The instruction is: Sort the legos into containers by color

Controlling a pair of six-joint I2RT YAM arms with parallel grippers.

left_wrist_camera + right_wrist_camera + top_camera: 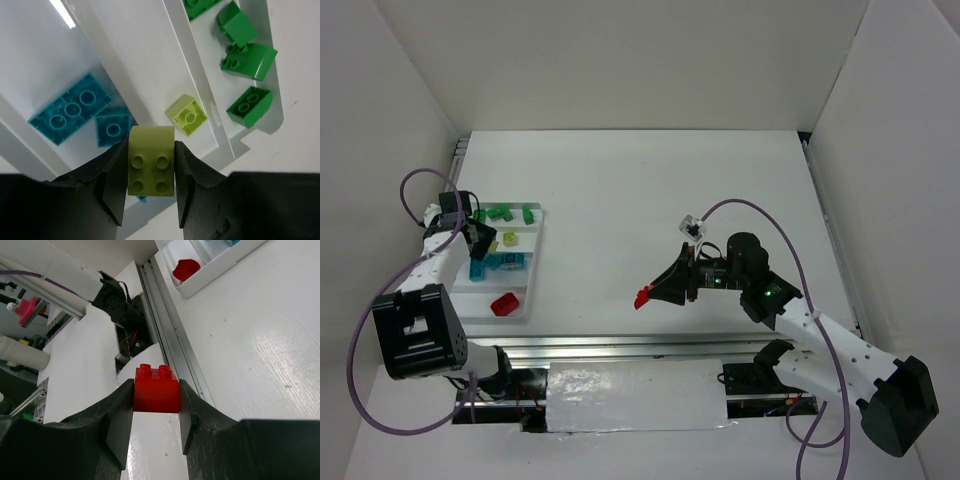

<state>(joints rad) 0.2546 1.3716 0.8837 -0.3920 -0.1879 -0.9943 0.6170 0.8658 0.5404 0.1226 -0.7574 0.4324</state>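
The white tray (532,272) lies at the left with four long compartments. Dark green legos (501,213) fill the far one, a lime lego (509,239) the second, teal legos (505,262) the third, a red lego (504,304) the nearest. My left gripper (150,185) is shut on a lime lego (151,160) above the tray, over the teal legos (70,107) and beside the lime one (187,115). My right gripper (156,415) is shut on a red lego (156,390), held above the table mid-front; it also shows in the top view (643,297).
The dark green legos (247,60) sit in the outer compartment in the left wrist view. An aluminium rail (630,348) runs along the table's near edge. White walls enclose the table on three sides. Purple cables loop from both arms.
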